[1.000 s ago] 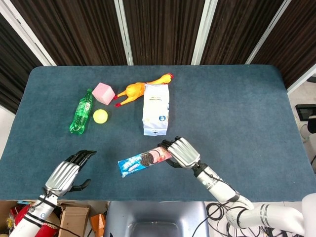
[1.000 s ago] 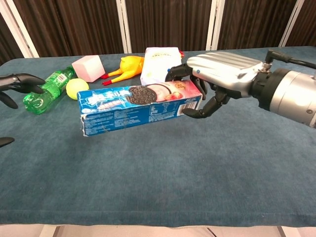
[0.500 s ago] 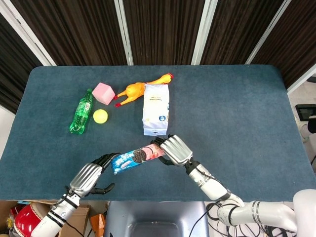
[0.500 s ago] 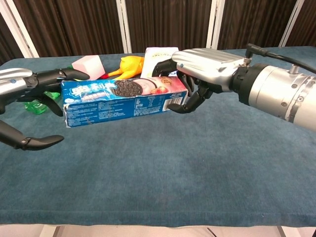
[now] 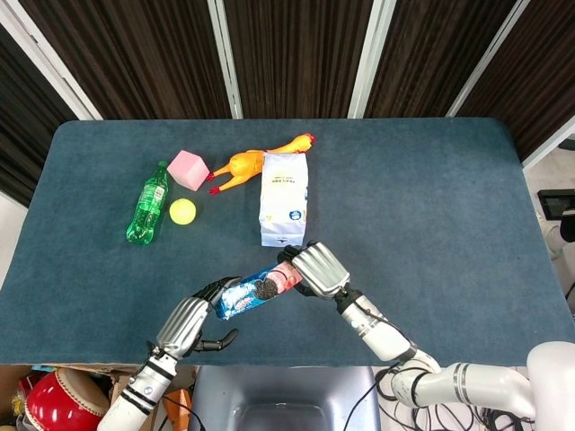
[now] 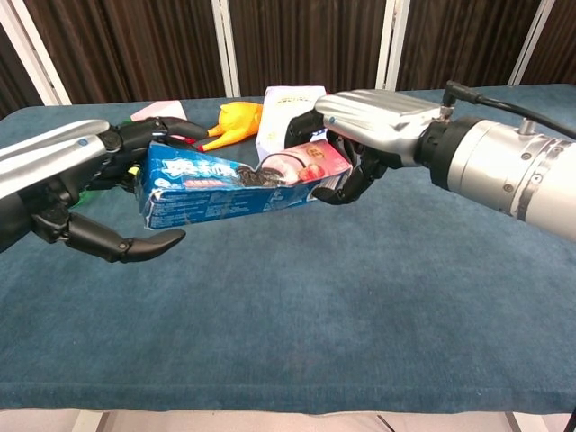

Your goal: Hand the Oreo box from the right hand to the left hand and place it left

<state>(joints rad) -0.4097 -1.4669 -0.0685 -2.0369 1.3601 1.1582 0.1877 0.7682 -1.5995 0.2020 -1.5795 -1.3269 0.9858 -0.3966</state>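
Left hand (image 6: 85,193): nearest; fingers spread around the box's blue end, thumb below and apart, not yet gripping.
Oreo box (image 6: 243,180): held in the air over the table (image 6: 360,297), between both hands.
Handling: likely light, thin card that dents; best taken across its long flat faces near the free end.
Look: long, blue, pink at one end, a cookie pictured.
Right hand (image 6: 360,135): fingers wrapped around the pink end, carrying it.

Bright, even overhead light; sharp frames, faint shadows.
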